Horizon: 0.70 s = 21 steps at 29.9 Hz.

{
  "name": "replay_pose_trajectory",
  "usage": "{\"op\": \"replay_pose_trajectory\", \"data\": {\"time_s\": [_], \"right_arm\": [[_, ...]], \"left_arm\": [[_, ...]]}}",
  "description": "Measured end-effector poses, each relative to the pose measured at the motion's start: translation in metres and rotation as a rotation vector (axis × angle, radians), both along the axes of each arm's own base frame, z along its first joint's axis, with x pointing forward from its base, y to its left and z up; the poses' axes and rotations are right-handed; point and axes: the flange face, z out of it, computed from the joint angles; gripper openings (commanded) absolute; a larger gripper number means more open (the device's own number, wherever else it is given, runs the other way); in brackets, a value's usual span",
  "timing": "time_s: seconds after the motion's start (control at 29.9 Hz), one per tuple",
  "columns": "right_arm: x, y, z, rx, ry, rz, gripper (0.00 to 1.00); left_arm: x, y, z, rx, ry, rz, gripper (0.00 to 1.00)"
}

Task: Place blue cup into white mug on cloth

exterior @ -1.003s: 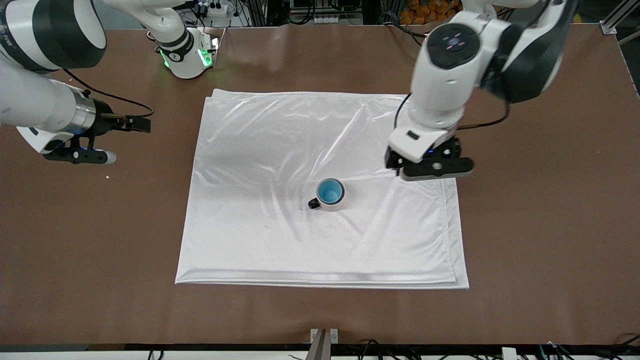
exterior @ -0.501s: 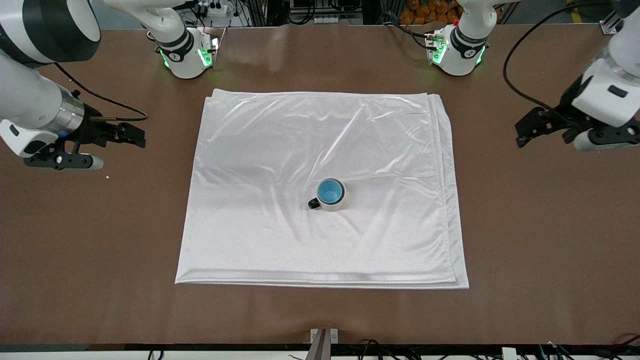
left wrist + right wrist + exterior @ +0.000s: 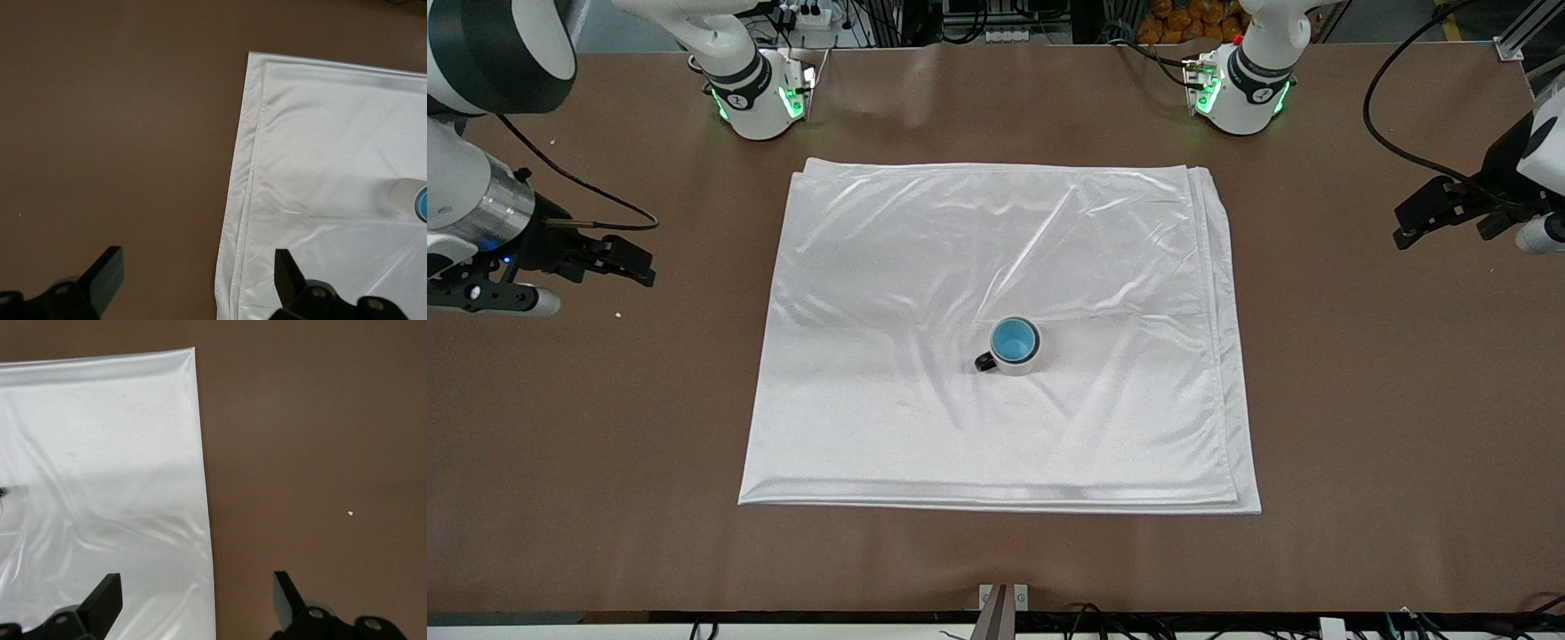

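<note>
Both arms have drawn back off the cloth since a second ago: left hand (image 3: pixel 1440 213) now hangs over bare table at the left arm's end, fingers (image 3: pixel 107 270) spread wide and empty; right hand (image 3: pixel 609 260) over bare table at the right arm's end, likewise open, nothing held. Between them, white mug (image 3: pixel 1021 358) stands upright near the middle of the cloth (image 3: pixel 925 267), black handle toward the right arm's end. Blue cup (image 3: pixel 1014 340) sits inside it, blue interior showing. Judgement: placement looks done, retreat step in hand; next move calls only for parking clear.
</note>
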Motion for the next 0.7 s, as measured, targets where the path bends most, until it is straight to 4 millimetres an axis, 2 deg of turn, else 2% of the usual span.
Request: {"op": "replay_pose_trajectory", "data": {"time_s": [0.3,0.7], "right_arm": [[0.003,-0.004,-0.006,0.000,0.007,-0.007,1.00],[0.004,-0.007,-0.006,0.001,0.003,0.011,1.00]], "left_arm": [[-0.001,0.002,0.001,0.001,0.000,0.004,1.00],[0.000,0.028,-0.006,0.004,0.027,0.028,1.00]]}}
